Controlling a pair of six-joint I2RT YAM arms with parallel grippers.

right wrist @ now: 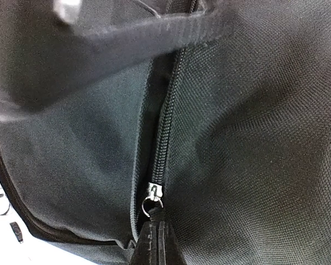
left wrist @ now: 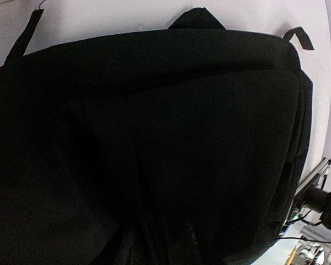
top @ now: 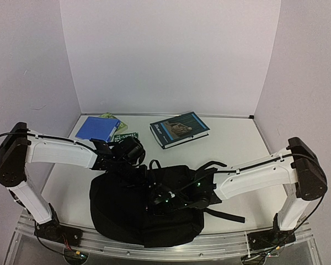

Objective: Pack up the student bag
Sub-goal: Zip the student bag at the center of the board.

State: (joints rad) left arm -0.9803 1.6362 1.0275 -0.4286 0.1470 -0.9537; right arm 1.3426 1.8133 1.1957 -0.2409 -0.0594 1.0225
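Note:
The student bag [top: 127,212] is a large black backpack lying flat at the table's near edge, straps toward the right. It fills the left wrist view [left wrist: 182,132] and the right wrist view [right wrist: 254,138]. My right gripper [right wrist: 156,226] is shut on the black pull tab hanging from the silver zipper slider [right wrist: 153,193]; the zipper above the slider is closed. In the top view this gripper [top: 161,200] sits over the bag's middle. My left gripper [top: 135,161] is at the bag's far edge, pressed close to the fabric; its fingers are lost in the dark.
A dark-blue hardcover book [top: 179,129] lies at the back centre. A blue notebook [top: 97,128] on a green sheet [top: 111,117] and a dark green booklet [top: 126,136] lie at the back left. White walls enclose the table on three sides.

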